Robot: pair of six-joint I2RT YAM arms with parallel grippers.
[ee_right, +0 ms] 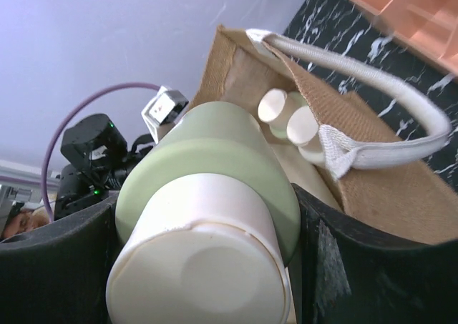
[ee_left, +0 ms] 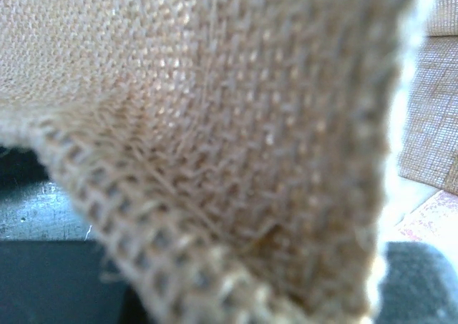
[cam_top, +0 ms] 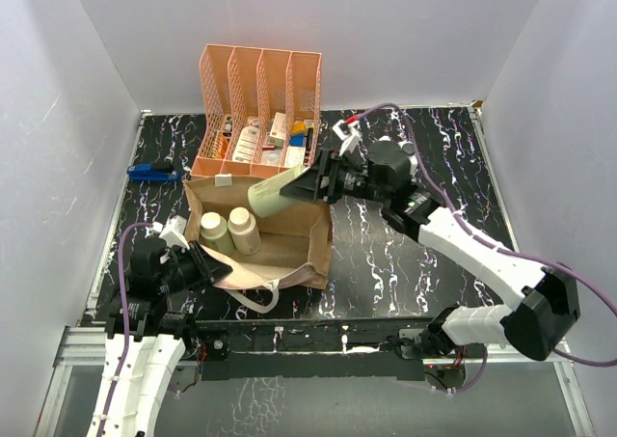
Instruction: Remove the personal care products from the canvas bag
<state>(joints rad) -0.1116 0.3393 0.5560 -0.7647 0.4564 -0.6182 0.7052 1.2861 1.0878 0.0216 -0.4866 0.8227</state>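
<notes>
The canvas bag [cam_top: 289, 239] stands open on the table, left of centre. A pale olive-green bottle and a beige one, both with cream caps [cam_top: 214, 229] [cam_top: 242, 225], stand inside it; their caps also show in the right wrist view [ee_right: 273, 104]. My right gripper [cam_top: 307, 184] is shut on a third, pale green bottle [cam_top: 273, 193] and holds it tilted above the bag's back rim. In the right wrist view that bottle [ee_right: 215, 159] sits between the dark fingers [ee_right: 358, 267]. My left gripper [cam_top: 204, 268] pinches the bag's front left rim. Bag fabric [ee_left: 215, 124] fills the left wrist view and partly hides the fingers.
An orange slotted file rack [cam_top: 260, 80] with small boxes stands just behind the bag. A blue object [cam_top: 152, 173] lies at the left table edge. The bag's cream handle [ee_right: 358, 66] arches near the held bottle. White walls close in the table.
</notes>
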